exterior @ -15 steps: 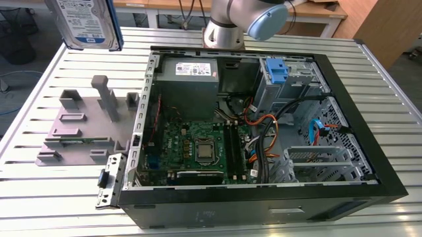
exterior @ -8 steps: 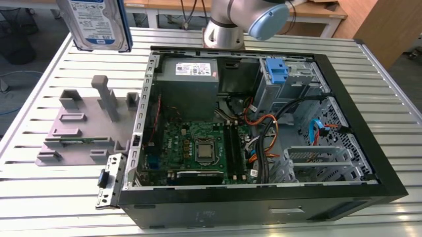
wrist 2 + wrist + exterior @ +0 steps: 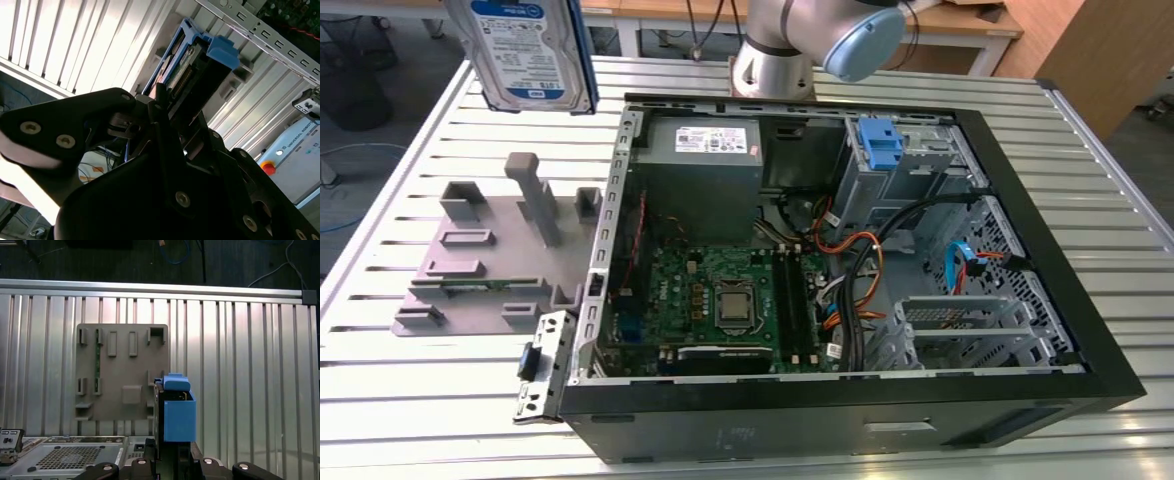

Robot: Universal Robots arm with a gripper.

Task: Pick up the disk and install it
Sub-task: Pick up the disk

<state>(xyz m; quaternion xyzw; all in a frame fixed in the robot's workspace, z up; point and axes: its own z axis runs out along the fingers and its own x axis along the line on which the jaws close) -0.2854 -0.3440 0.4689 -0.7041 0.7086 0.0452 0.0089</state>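
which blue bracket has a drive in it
The one held high at the exterior view's upper left, framing the labelled disk; the other bracket stands bare inside the computer case.

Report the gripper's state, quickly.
The gripper: shut on the disk, holding it in the air above the table, outside the computer case.

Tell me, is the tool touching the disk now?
Touching. In the second wrist view the tool is closed on one end of the disk, with no gap between them. In the first wrist view the disk stands straight out of it.
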